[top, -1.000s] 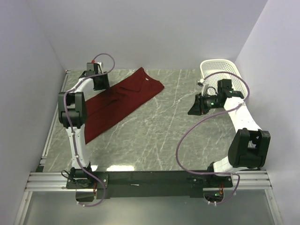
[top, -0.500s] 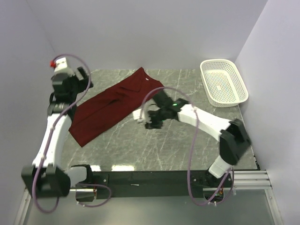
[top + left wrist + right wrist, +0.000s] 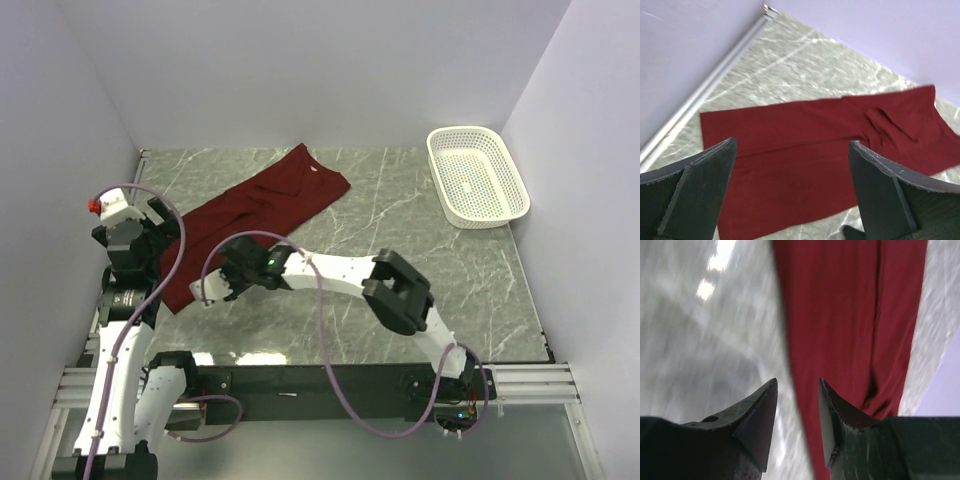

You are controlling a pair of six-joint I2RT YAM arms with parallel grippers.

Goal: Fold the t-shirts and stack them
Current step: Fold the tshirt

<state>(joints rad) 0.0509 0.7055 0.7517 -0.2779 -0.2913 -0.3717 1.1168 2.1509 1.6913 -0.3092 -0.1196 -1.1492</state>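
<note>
A maroon t-shirt [image 3: 260, 205] lies folded into a long strip, running diagonally from the back middle to the left front of the table. Its white neck label [image 3: 316, 168] is at the far end. My left gripper [image 3: 163, 234] hovers above the strip's left end, open wide and empty. The left wrist view shows the shirt [image 3: 805, 125] below my open left gripper [image 3: 791, 142]. My right arm reaches across the table, and my right gripper [image 3: 220, 285] is at the strip's near end. In the right wrist view my right gripper [image 3: 797, 381] is open and straddles the long edge of the shirt [image 3: 850, 315].
A white perforated basket [image 3: 436, 165] stands at the back right, empty. A metal rail [image 3: 715, 80] runs along the table's left edge by the wall. The right arm's links and cable [image 3: 340, 275] span the table's front middle.
My right arm has swung from the right side across to the shirt's near left end. My left arm has pulled back from the far left corner toward the front. The shirt lies as before.
</note>
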